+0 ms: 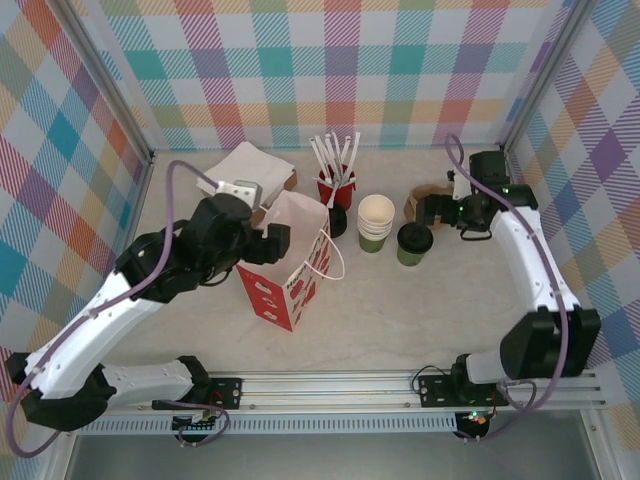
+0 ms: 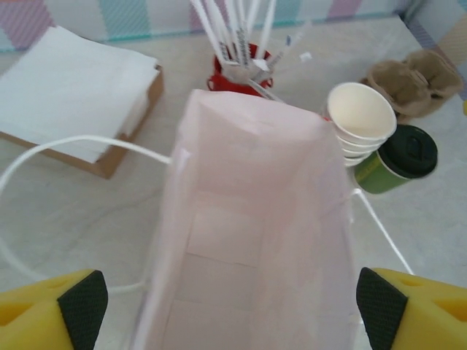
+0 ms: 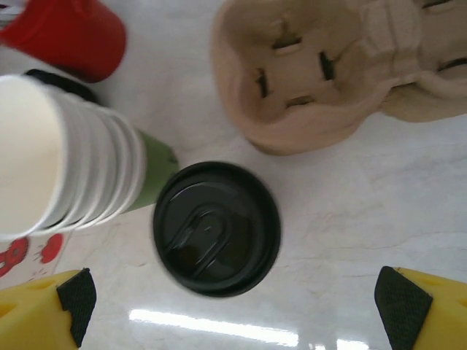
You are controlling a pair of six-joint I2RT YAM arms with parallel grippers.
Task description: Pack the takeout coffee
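Coffee's not packed yet. The green coffee cup (image 1: 414,243) w/ the black lid sits on the tabletop (image 1: 420,320) a bit right of centre. It's right beside the stack of empty cups (image 1: 376,222), w/ the cardboard cup carrier (image 1: 428,203) just behind it toward the far edge. Right gripper (image 1: 440,212) hangs over the cup, jaws spread wide, nothing in them. Left gripper (image 1: 272,240) is at the mouth of the red-and-white paper bag (image 1: 290,275), left of centre. Its jaws are wide too, w/ the bag opening between them in the wrist view, but I can't tell if either pad actually touches the paper.

What I'd worry abt, imo:
- The cup stack is so close that closing on the coffee could clip it and knock it over, maybe into the red cup (image 1: 335,187) of white sticks behind.
- It's a paper cup, so too much squeeze could prob pop the lid and spill.
- The bag is thin, light and leaning. Bump it w/ the cup or drop the cup off-centre and it likely folds or tips, esp. if the left side isn't really bracing it.
- The loose white handles could snag a finger.

Surface is pale, stone-look and glossy, so prob a bit slippery. Pastel plaid walls (image 1: 300,60) box in the left, far and right sides, and a metal rail (image 1: 350,385) runs along the near edge.
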